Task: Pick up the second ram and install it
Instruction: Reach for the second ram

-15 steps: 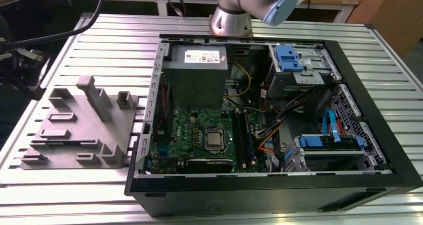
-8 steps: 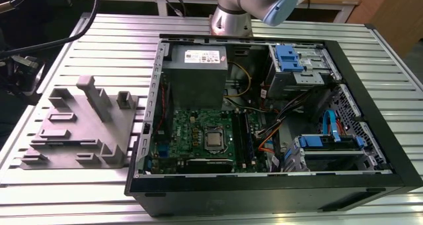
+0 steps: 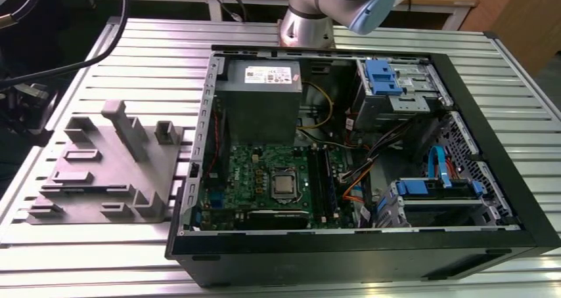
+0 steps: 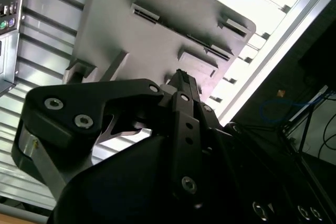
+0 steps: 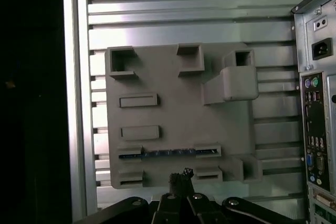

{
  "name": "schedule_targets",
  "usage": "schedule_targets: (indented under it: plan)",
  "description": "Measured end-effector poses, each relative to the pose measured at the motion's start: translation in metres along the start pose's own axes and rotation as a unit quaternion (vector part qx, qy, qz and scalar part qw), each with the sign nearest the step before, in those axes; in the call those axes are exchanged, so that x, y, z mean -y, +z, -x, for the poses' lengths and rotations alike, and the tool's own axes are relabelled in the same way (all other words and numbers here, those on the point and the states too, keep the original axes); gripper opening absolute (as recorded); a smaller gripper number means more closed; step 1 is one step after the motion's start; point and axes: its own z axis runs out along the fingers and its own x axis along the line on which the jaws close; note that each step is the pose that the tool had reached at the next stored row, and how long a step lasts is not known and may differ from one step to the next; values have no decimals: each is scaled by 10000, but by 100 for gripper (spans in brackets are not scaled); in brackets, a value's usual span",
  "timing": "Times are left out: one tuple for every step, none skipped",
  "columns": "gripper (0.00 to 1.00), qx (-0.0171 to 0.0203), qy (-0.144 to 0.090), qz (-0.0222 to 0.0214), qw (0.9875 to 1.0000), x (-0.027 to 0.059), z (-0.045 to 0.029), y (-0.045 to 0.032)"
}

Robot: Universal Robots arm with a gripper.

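The blocky, matte grey plastic tray [image 5: 157, 77] held the second ram [image 5: 168, 153], a thin dark strip, in a slot. The black gripper [image 5: 181, 176], jaws closed together, hung above, apart from it.

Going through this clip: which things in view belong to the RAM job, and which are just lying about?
Job:
- second ram, lying in the grey tray
- claw, over the tray
- motherboard with its black slots

Lying about:
- power supply
- blue drive bays
- cables

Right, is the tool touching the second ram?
Apart. In the first wrist view, bare tray shows between the tool and the second ram.
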Motion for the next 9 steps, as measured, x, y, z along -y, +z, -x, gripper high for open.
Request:
schedule_targets:
  plan:
    - [7,0,0,0,10000,11,-3,6]
    - [7,0,0,0,10000,20,-4,14]
    - [7,0,0,0,10000,26,-5,24]
    - [7,1,0,1,10000,28,-5,36]
    - [7,0,1,0,10000,29,-6,48]
    - [7,0,1,0,10000,30,-6,63]
    - [7,0,0,0,10000,32,-6,80]
    - [7,0,0,0,10000,33,-7,98]
    - [7,0,1,0,10000,34,-7,115]
